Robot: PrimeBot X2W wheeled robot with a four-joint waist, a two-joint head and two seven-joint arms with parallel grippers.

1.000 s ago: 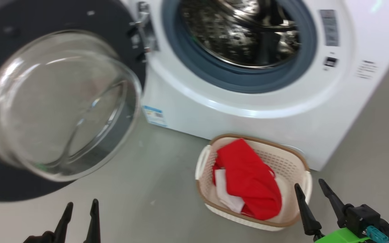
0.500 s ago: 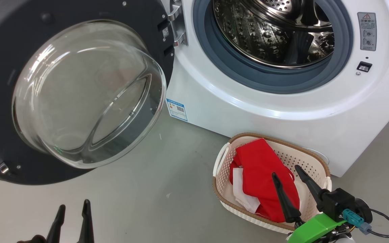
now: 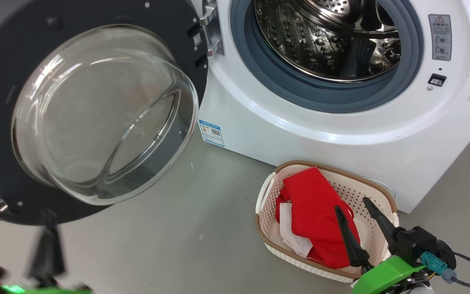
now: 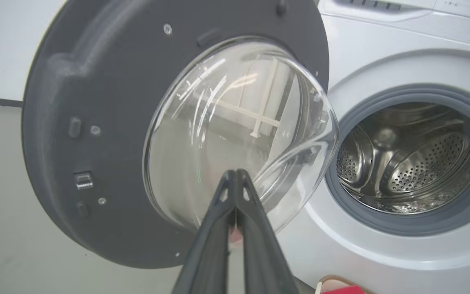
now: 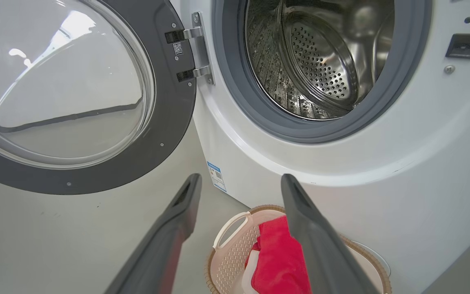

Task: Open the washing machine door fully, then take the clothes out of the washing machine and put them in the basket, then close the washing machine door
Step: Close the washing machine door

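The left fingers (image 4: 235, 183) are clenched tip to tip with nothing between them. They rise from the bottom middle of the left wrist view, and their tips sit in front of the lower edge of the glass bowl (image 4: 227, 122) of the door (image 4: 96, 102). Whether they touch the glass cannot be told. In the head view they are a blurred dark streak at the lower left, just under the door's black rim.

The right fingers (image 5: 180, 216) are released, spread wide and hold nothing. In the head view they stand at the lower right, over the near right part of the basket (image 3: 268, 220). One finger crosses in front of the clothes (image 3: 312, 204); contact cannot be told.

The clothes lie inside the basket, red, with a white panel showing on their left side. The basket stands on the grey floor (image 3: 202, 204) at the lower middle right of the head view, just in front of the washer (image 3: 300, 139).

The door is swung wide open to the left on its hinge (image 3: 212, 24) at the top middle, taking up the upper left of the head view. The steel drum (image 3: 324, 36) shows at the upper right inside the grey gasket (image 3: 320, 100). A blue label (image 3: 211, 132) sits low on the washer's front left.
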